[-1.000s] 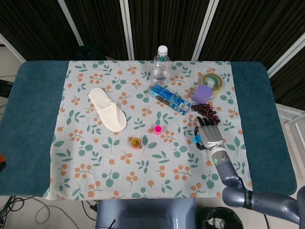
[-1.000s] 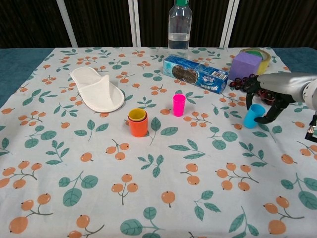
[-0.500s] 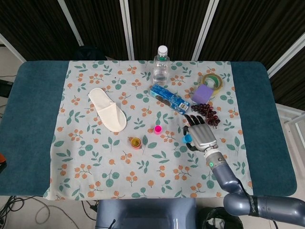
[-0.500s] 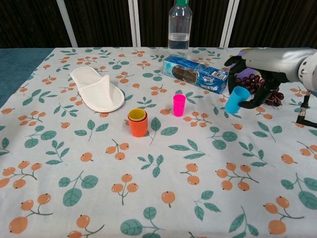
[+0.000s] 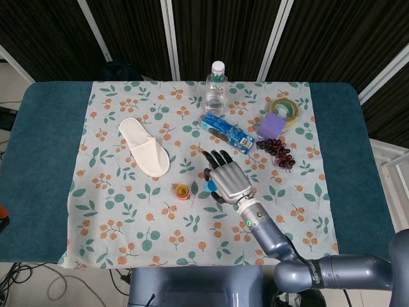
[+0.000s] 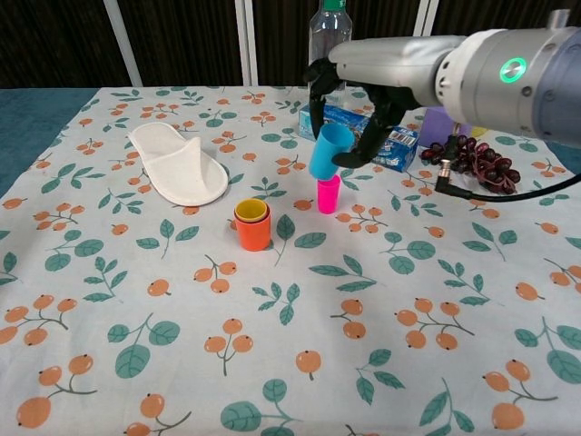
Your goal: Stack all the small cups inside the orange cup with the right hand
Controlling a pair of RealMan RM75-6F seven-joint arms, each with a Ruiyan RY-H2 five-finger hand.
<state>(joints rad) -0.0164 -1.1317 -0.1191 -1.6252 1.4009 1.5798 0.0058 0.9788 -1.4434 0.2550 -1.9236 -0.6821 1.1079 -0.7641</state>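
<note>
Head view, right hand [image 5: 227, 176]: seen from the back, fingers curled around a blue cup [image 5: 209, 185], only a sliver of it peeking out at the hand's left edge
Head view, orange cup [image 5: 181, 191]: sits on the floral cloth [image 5: 128, 217] just left of the hand, with a yellow cup [image 5: 181, 189] nested inside it
Head view, pink cup: hidden under the hand from up here, can't see it
Head view, other stuff: white slipper [image 5: 144, 147] off to the left, water bottle [image 5: 216, 87] at the far edge, blue biscuit box [image 5: 227, 133] just past the hand, purple block [image 5: 271, 126], tape roll [image 5: 285, 108] and dark grapes [image 5: 276, 151] to the right

Chest view, right hand [image 6: 349, 95]: fingers wrapped on the blue cup [image 6: 329, 151], holding it tilted in the air
Chest view, blue cup: right above the pink cup [image 6: 328, 193], clear of the cloth
Chest view, pink cup: upright on the cloth, mouth up, can't tell whether anything is in it
Chest view, orange cup [image 6: 253, 230]: upright, left of the pink one, yellow cup [image 6: 251, 212] rim showing inside
Chest view, water bottle [image 6: 329, 47]: about half full of clear liquid
</note>
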